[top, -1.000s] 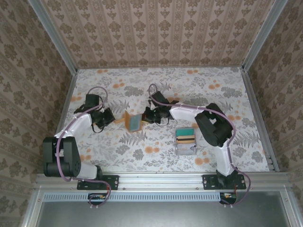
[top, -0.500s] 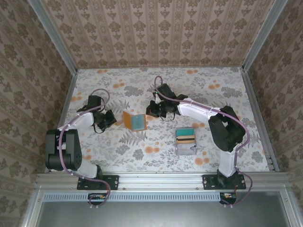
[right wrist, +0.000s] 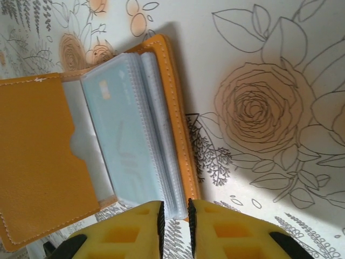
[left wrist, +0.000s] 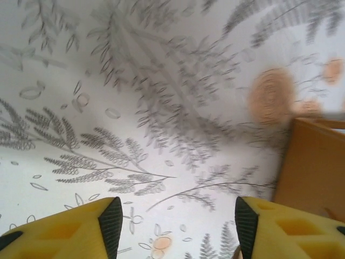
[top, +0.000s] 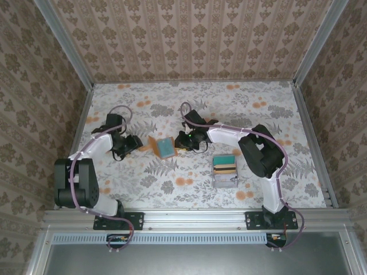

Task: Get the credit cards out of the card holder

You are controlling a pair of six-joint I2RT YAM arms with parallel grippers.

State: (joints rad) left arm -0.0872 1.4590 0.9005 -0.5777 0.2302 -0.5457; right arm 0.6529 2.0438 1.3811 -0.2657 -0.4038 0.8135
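Small flat orange folding card holder is found open on the floral worktop, with a pale blue card sleeved inside. At its nine o'clock, the left end effector is released. At three o'clock, the right end effector is narrowed at the sleeve edge; whether it is grasped cannot be told.

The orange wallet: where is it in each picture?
Top external: the wallet lies open in the middle of the flowery tablecloth.
Left wrist: the wallet pokes in at the right edge, orange side showing.
Right wrist: the wallet lies open across the left half, with a pale blue card inside.
Shared landmark: the flowery tablecloth under it.
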